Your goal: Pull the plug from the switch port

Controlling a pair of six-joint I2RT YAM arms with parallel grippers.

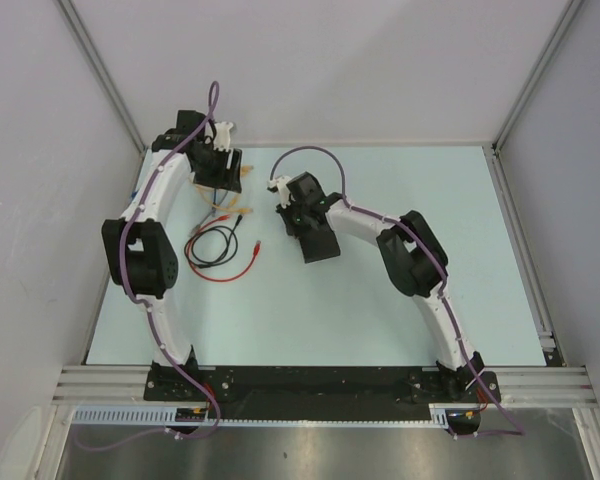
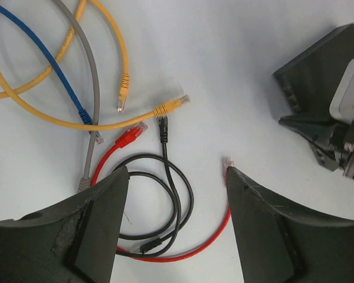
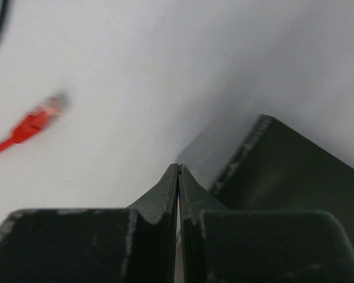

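Observation:
The flat black switch box lies mid-table; it also shows at the upper right of the left wrist view and to the right of my right fingers. I cannot make out its port. A red plug lies loose on the table left of the box, apart from it. My right gripper is shut with nothing visible between its jaws, its tips at the box's left edge. My left gripper hangs open over the coiled black cable. The red cable's plug sits by its right fingertip.
Loose patch cables lie left of the box: yellow, blue, grey, black and red. White walls and aluminium rails enclose the pale table on three sides.

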